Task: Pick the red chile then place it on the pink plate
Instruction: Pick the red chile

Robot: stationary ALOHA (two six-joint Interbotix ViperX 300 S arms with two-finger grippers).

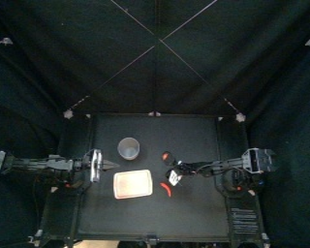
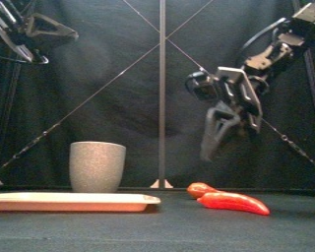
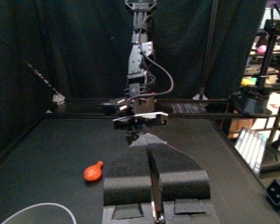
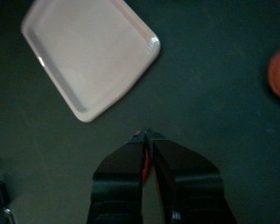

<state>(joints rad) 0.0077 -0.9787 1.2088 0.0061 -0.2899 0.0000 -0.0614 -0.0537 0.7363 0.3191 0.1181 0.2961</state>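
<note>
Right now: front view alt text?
A red chile lies right of a pink tray, the right gripper hanging above it. A grey cup stands behind the tray, a small red toy beside the chile; left arm raised, upper left.

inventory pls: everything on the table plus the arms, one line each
flat pink tray: 1, pink, front left of the table's centre
tall grey speckled cup: 1, grey, upright behind the tray
long red toy chile: 1, red, lying on the table right of the tray
small round orange-red toy: 1, orange-red, behind the chile
left tool: 1, black, shut, at the table's left side
right tool: 1, black, shut, empty, raised near the chile
</note>
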